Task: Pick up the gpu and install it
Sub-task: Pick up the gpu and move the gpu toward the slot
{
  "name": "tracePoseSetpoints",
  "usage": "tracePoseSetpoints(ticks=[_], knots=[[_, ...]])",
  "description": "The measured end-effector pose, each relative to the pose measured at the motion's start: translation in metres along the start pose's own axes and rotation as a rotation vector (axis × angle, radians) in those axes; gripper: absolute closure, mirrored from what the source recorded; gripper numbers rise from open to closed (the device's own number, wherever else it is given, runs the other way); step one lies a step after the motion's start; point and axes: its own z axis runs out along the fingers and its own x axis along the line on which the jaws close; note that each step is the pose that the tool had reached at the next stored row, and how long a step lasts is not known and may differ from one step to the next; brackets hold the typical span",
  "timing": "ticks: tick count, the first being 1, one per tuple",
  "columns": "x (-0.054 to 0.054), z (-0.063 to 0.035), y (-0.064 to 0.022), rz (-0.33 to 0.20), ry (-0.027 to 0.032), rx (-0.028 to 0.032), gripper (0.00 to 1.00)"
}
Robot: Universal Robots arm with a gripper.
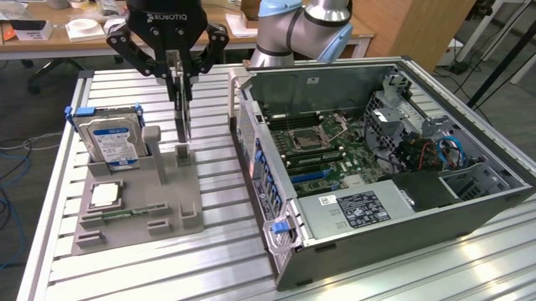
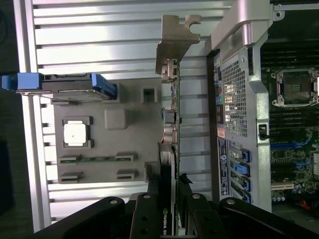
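**Arm pose.** We find the arm (image 1: 293, 31) reaching in from the table's far edge. Its gripper (image 1: 181, 84) points straight down over the grey holder tray (image 1: 134, 235). The wrist view looks down along the gripper (image 2: 169, 196) to the tray (image 2: 99, 164) below.

**Hand state.** The two fingers (image 2: 149, 209) are pressed against opposite faces of the gpu (image 1: 182, 116), pinching its upper part.

**Task item.** The gpu (image 2: 169, 124) hangs upright and edge-on over the tray's edge nearest the computer case (image 1: 402, 226). Its silver end bracket (image 2: 174, 37) points toward the table's far edge.

**Obscured or uncertain.**
- The card's lower edge appears to sit just above a slotted post (image 1: 182, 157) on the tray. We cannot confirm whether the two touch.
- The card's top is hidden between the fingers.
- The arm's upper links are cut off.

**Surroundings.**
- A hard drive (image 1: 113, 141) stands upright at the tray's far corner.
- A processor chip (image 1: 105, 195) lies flat nearer the table's (image 1: 226, 263) front edge.
- The case lies open beside the tray, motherboard exposed.
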Motion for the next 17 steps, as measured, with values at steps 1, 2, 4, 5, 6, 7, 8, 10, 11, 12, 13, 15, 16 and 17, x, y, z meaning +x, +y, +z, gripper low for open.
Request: tracePoseSetpoints(ticks=[1, 2, 4, 5, 6, 7, 8, 10, 11, 12, 13, 15, 16, 17], knots=[[-0.0002, 0.0000, 0.0000, 0.000, 0.0000, 0.0000, 0.74], [-0.0005, 0.0000, 0.0000, 0.000, -0.0001, 0.0000, 0.74], [-0.0009, 0.0000, 0.0001, 0.000, 0.0000, 0.0000, 0.74], [-0.0011, 0.0000, 0.0001, 0.000, 0.0000, 0.0000, 0.74], [-0.0014, 0.0000, 0.0001, 0.000, 0.0000, 0.0000, 0.74], [-0.0016, 0.0000, 0.0001, 0.000, 0.0000, 0.0001, 0.74], [-0.0018, 0.0000, 0.0001, 0.000, 0.0000, 0.0000, 0.74], [-0.0022, 0.0000, 0.0002, 0.000, 0.0000, 0.0000, 0.74], [-0.0024, 0.0001, 0.0002, 0.000, -0.0001, 0.0000, 0.74], [-0.0024, 0.0000, 0.0002, 0.000, 0.0000, 0.0001, 0.74], [-0.0024, 0.0001, 0.0002, 0.000, 0.0000, 0.0000, 0.74], [-0.0028, 0.0001, 0.0002, 0.000, 0.0000, 0.0000, 0.74], [-0.0033, 0.0001, 0.0003, 0.000, -0.0001, 0.0000, 0.74], [-0.0039, 0.0001, 0.0003, 0.000, 0.0000, 0.0001, 0.74]])
